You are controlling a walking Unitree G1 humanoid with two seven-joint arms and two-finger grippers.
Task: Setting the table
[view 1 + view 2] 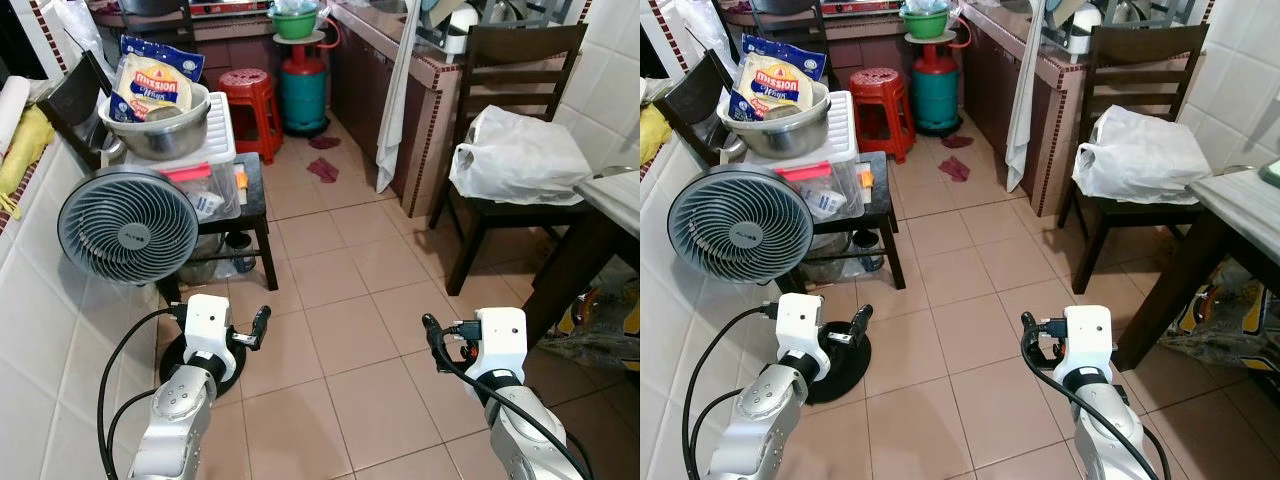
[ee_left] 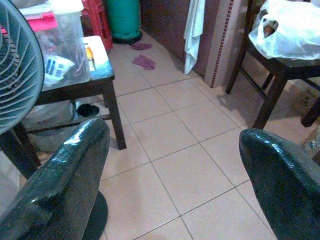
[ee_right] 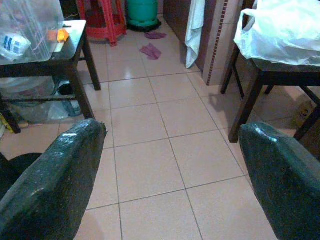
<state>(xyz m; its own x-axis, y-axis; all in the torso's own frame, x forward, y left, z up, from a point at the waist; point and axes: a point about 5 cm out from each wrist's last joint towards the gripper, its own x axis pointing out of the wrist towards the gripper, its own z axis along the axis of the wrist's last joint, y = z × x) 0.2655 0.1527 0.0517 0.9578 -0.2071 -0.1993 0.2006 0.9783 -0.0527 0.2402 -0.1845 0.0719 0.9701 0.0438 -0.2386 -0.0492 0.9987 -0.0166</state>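
Observation:
My left gripper [image 1: 262, 322] hangs high over the tiled floor, at about table-top height, near the fan, open and empty. At the same height on the other side, my right gripper [image 1: 430, 328] is also open with nothing between its fingers. The marble-topped dining table [image 1: 615, 188] juts in at the right edge, with a dark wooden chair [image 1: 520, 50] next to it. A white plastic bag [image 1: 520, 155] lies on the chair's seat. In both wrist views the wide-apart black fingers [image 2: 60, 190] frame bare floor tiles.
A grey floor fan [image 1: 128, 227] stands at the left. Behind it a low dark table [image 1: 252, 190] carries a clear plastic box [image 1: 205, 165] and a steel bowl [image 1: 160, 125] with a tortilla pack. A red stool [image 1: 248, 95], a green gas cylinder [image 1: 302, 90] and a hanging towel [image 1: 398, 100] stand farther back.

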